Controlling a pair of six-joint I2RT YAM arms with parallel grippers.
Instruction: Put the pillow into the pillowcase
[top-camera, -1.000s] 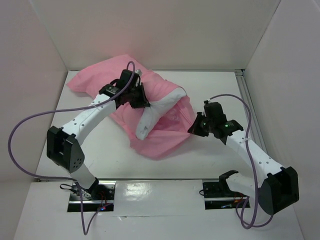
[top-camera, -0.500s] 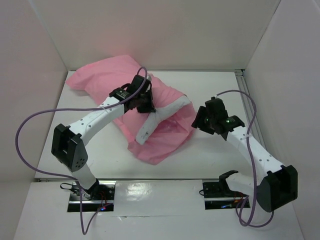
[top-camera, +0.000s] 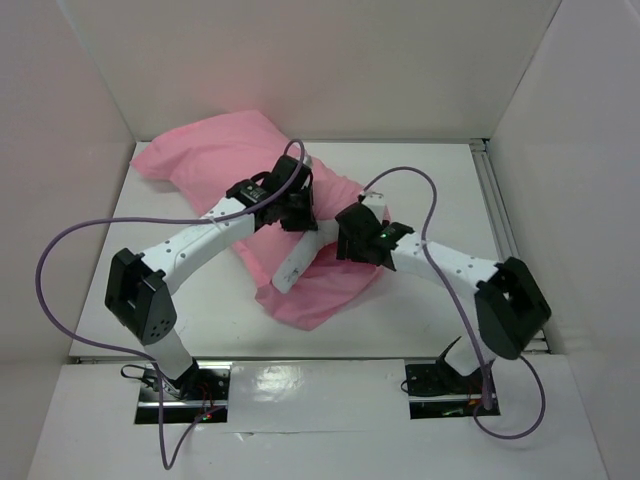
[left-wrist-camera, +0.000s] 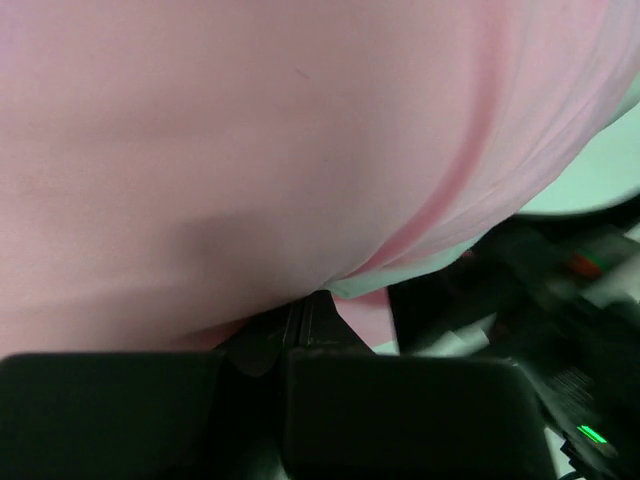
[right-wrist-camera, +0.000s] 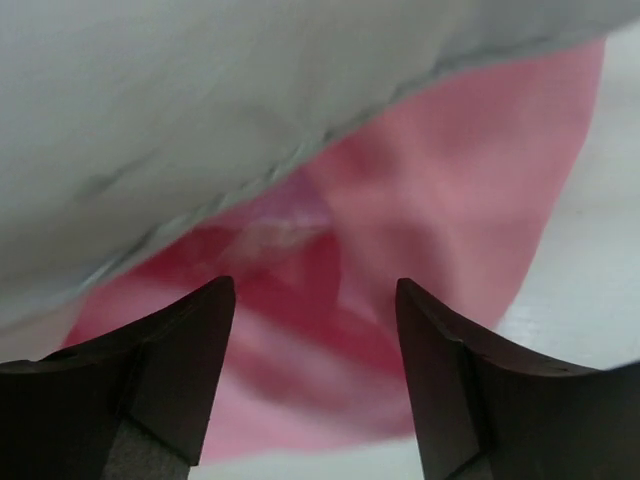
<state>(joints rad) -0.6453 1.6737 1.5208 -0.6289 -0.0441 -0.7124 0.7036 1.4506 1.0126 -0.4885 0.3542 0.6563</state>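
Pink pillowcase (top-camera: 215, 150) bunched across the far left of the white table (top-camera: 430, 190), mouth facing the arms. White pillow (top-camera: 292, 265) mostly inside, by the look of it, with only a narrow end poking out at the opening. Left gripper (left-wrist-camera: 308, 308) pinched tight on the pillowcase edge, probably to hold the mouth lifted. Right gripper (right-wrist-camera: 315, 340) spread wide and empty, aimed at the gap between pillow above and pink lining below, likely set to grip the pillowcase at the opening.
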